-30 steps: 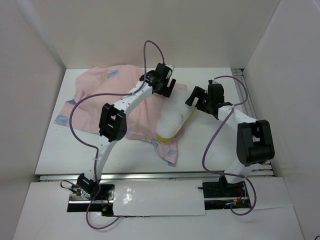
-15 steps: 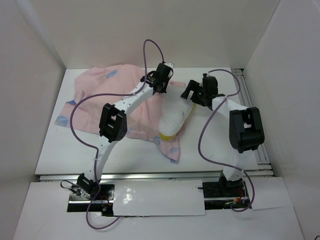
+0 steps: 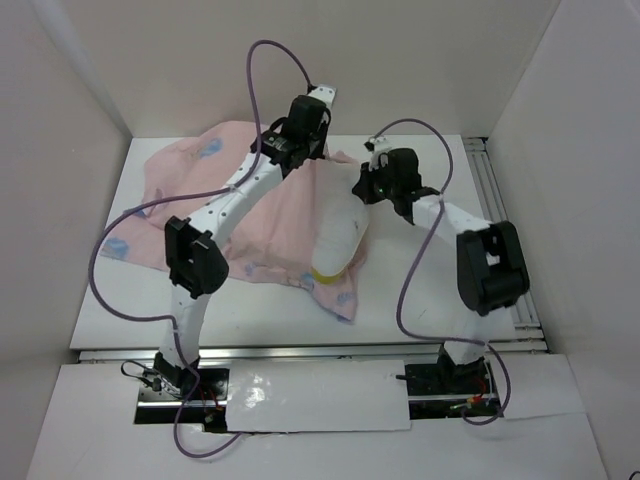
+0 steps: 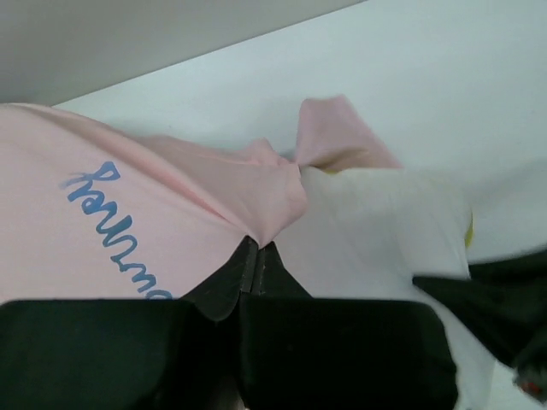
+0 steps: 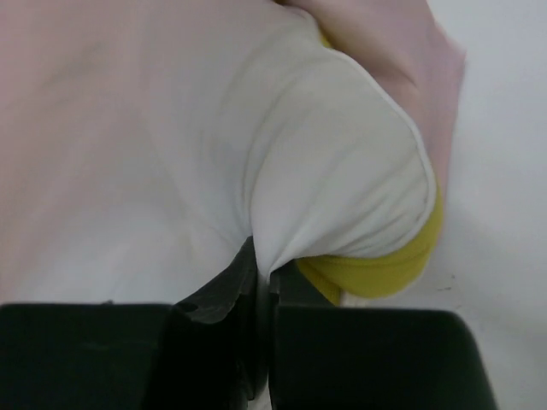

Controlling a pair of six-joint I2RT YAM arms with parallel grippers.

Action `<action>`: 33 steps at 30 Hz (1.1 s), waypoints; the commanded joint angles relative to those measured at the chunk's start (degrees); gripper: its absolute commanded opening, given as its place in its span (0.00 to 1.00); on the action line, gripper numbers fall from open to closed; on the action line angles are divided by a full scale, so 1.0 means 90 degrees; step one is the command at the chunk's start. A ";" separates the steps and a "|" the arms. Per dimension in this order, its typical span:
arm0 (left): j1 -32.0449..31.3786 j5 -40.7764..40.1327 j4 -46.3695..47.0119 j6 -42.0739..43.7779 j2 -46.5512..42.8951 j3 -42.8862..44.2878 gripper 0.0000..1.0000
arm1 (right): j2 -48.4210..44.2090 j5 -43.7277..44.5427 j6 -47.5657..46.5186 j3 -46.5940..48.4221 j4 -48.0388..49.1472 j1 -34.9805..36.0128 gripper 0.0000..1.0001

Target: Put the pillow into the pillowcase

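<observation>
Top external view: the pillowcase (image 3: 200, 190) is lying pink side up across the far left of the surface (image 3: 430, 290). The pillow (image 3: 338, 235) is resting at its right edge, with the yellow edge strip (image 3: 325, 272) toward the arm bases.

Left wrist view: the left jaws are pinching tight on a peak of pink cloth at the far hem, tenting it into a ridge. Judged purpose: lifting one layer so the mouth gapes.

Right wrist view: the right jaws are clamping a fold of the pillow's white cover. The cloth is bunching straight out of the pinch, and the yellow strip is sitting just beside it. Judged purpose: holding the pillow for feeding inward.

Whether the pillow's far end is already lying inside the case is unclear from above; pink cloth is showing on both sides of it.
</observation>
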 commanded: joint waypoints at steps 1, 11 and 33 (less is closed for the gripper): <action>-0.0221 0.0240 0.0589 0.0046 -0.1026 -0.0379 0.00 | -0.1824 -0.0980 -0.1761 -0.0658 0.1363 0.0654 0.00; -0.1586 0.0084 0.0579 0.0592 -0.2298 -0.1006 0.00 | -0.3039 -0.1108 -0.1472 -0.1911 0.2780 0.1357 0.00; -0.1258 0.1304 0.0227 -0.0774 -0.2866 -0.2559 0.00 | -0.2129 0.1715 0.1565 -0.2682 0.3996 0.1476 0.30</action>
